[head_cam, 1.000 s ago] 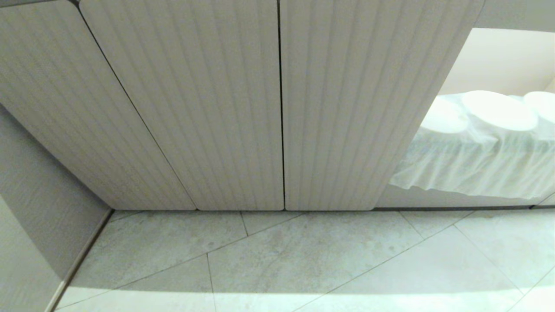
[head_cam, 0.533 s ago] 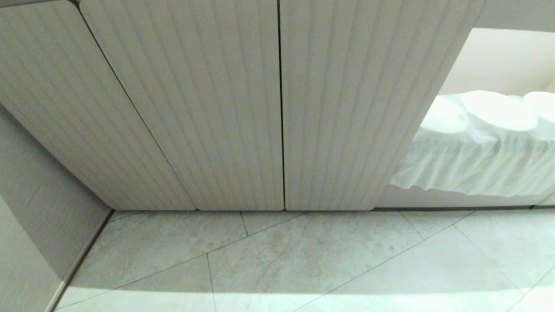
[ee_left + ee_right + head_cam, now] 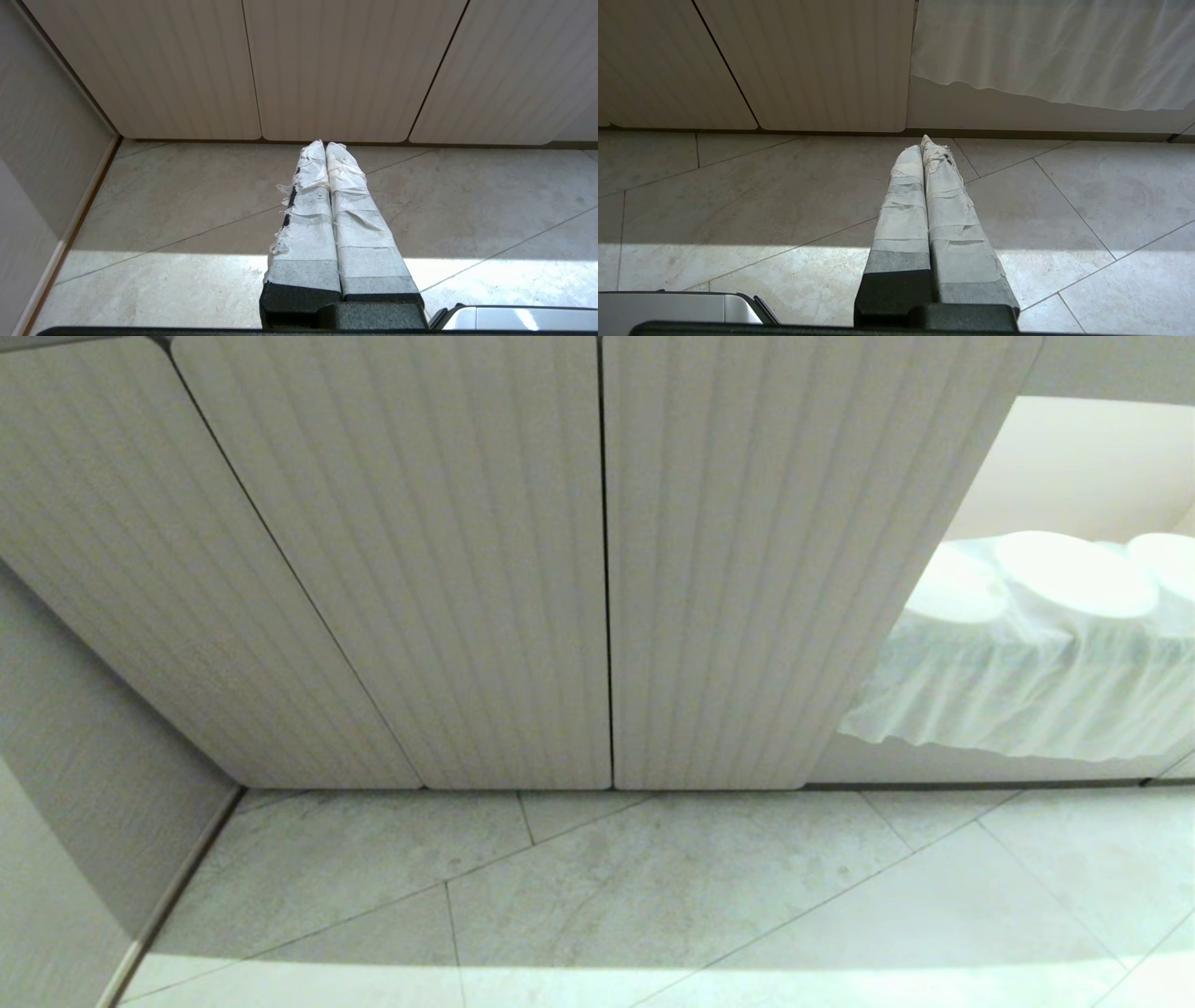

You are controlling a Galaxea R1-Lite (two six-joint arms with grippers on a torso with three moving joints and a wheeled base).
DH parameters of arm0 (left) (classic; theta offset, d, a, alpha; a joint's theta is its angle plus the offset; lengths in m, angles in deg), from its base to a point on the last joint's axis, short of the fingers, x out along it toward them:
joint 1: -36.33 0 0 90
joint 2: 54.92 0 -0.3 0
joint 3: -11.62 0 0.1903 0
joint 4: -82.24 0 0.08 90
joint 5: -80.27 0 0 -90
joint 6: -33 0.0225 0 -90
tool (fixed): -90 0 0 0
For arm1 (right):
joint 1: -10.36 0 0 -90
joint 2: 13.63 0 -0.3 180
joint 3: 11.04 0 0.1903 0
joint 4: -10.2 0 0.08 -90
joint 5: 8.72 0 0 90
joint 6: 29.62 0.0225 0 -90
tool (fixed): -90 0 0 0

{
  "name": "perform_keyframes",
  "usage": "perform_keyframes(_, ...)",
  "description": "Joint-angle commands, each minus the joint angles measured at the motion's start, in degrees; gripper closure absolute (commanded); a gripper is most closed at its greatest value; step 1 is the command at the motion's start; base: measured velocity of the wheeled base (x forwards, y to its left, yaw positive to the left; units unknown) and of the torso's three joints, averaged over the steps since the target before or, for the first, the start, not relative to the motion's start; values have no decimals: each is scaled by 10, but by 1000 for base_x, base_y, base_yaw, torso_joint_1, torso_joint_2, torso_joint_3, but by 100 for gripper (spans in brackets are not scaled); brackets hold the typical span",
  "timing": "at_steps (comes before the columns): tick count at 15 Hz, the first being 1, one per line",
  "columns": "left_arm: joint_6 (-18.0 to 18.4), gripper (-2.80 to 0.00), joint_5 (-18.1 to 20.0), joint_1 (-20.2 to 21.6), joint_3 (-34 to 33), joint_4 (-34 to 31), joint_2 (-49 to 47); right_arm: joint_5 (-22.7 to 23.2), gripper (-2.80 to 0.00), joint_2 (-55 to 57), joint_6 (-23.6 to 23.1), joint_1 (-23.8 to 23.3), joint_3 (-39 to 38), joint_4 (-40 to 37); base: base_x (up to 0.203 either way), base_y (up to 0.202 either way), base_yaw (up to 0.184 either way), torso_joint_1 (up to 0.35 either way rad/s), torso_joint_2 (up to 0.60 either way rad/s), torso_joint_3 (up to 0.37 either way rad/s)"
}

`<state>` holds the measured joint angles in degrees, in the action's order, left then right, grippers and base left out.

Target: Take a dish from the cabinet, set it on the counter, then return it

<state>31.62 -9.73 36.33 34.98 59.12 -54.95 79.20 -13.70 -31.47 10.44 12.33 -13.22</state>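
The cabinet (image 3: pixel 597 569) fills the head view with its fluted doors closed. At its right an open compartment holds a draped white cloth (image 3: pixel 1027 691) with three pale round dishes on top, the middle one (image 3: pixel 1074 574) largest. The counter is out of view. Neither arm shows in the head view. My left gripper (image 3: pixel 325 145) is shut and empty, hanging low over the floor tiles and pointing at the cabinet (image 3: pixel 327 70) base. My right gripper (image 3: pixel 924 144) is likewise shut and empty, facing the cabinet (image 3: pixel 822 65) and the cloth (image 3: pixel 1045 51) hem.
A side wall (image 3: pixel 75 756) meets the cabinet at the left. Grey tiled floor (image 3: pixel 653 896) stretches in front, a sunlit band crossing it. Parts of my own body show at the wrist views' edges (image 3: pixel 514 319) (image 3: pixel 677 308).
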Motion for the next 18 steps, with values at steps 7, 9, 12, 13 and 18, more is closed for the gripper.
perform_keyframes(7, 0, 0, 0, 0, 0, 0, 0, 1, 0, 1, 5, 0, 1, 0, 0, 0, 0, 0, 0, 0)
perform_keyframes(9, 0, 0, 0, 0, 0, -1, 0, 1, 0, 1, 5, 0, 0, 0, 0, 0, 0, 0, 0, 0)
perform_keyframes(12, 0, 0, 0, 0, 0, 0, 0, 0, 0, 1, 10, 0, 1, 1, 0, 0, 0, 0, 0, 0)
perform_keyframes(13, 0, 0, 0, 0, 0, 0, 0, -1, 0, 1, 12, 0, 1, 1, 0, 0, 0, 0, 0, 0)
perform_keyframes(18, 0, 0, 0, 0, 0, 0, 0, -1, 0, 1, 12, 0, 1, 0, 0, 0, 0, 0, 0, 0)
